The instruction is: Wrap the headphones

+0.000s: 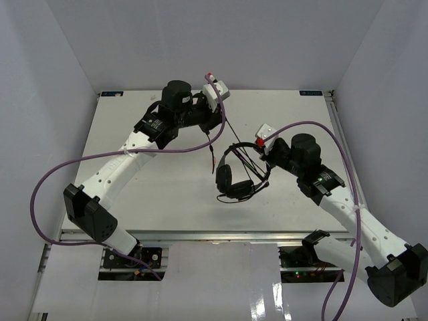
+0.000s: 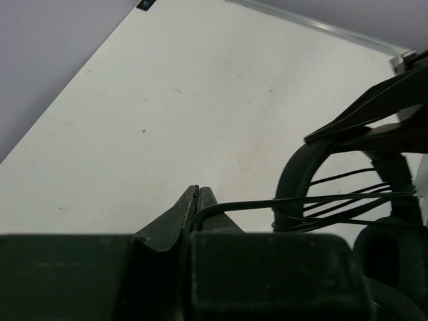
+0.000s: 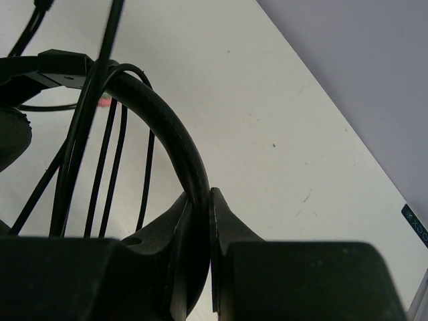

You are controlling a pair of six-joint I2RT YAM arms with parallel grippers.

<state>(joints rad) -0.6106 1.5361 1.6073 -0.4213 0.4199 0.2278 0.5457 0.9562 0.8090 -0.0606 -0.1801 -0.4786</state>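
Right gripper (image 3: 200, 194): clamped on headband (image 3: 167, 127) of headphones (image 1: 234, 175), at middle of table (image 1: 167, 194); farther off, left gripper (image 2: 198, 189): pinched shut on cord (image 2: 254, 202).
Pull cord taut, lay next turn snug beside loops wound round headband, avoid slack and any tug against the clamp.

Black over-ear headphones (image 1: 235, 175) hang slightly toward three o'clock from mid-scene, earcups (image 1: 224, 178) lowest. The thin cord (image 2: 247, 203) loops across the headband (image 3: 175, 137) and trails toward eleven o'clock.
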